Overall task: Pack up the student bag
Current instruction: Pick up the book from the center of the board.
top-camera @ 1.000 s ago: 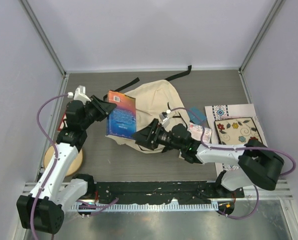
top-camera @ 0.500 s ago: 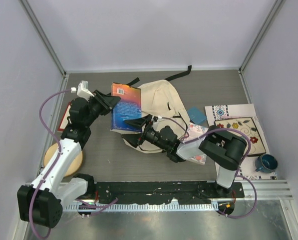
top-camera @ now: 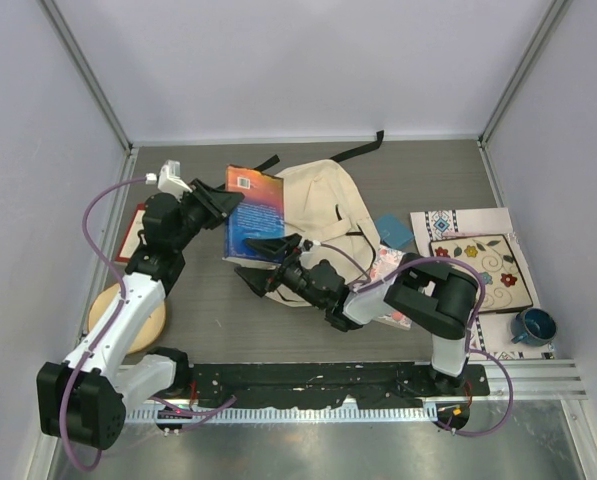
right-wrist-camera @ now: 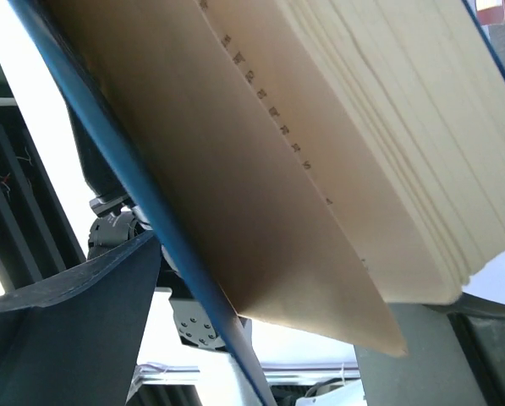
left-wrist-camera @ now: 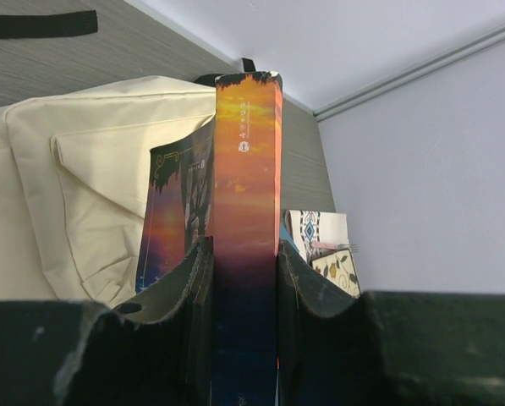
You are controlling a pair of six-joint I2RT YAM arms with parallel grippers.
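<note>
Packing is barely begun, as I judge it. The student bag (top-camera: 328, 200) lies flat in the middle of the surface (top-camera: 208, 320), its black straps trailing toward the far wall. I cannot tell from any view whether its main opening is unzipped. The book (top-camera: 256, 212) is the only thing in hand. It stands tilted at the bag's left edge, outside the fabric, so nothing I can see is inside. Left to go, by my reckoning, are this book and then the loose things to the right of the bag: the small blue card (top-camera: 393, 230) and the flowered board (top-camera: 478, 262) on its patterned cloth (top-camera: 448, 222). The mug (top-camera: 533, 325) at the near right may or may not belong.

My left arm rises from its base and bends in toward the bag. My left gripper (top-camera: 221, 205) is clamped on the book's spine, one of its fingers (left-wrist-camera: 180, 288) pressed to each cover, holding it on edge. My right arm is folded hard across to the left, wrist low in front of the bag. My right gripper (top-camera: 265, 264) is spread wide beneath the book's near corner. The page block crosses between its jaws, with no grip that I can see.
</note>
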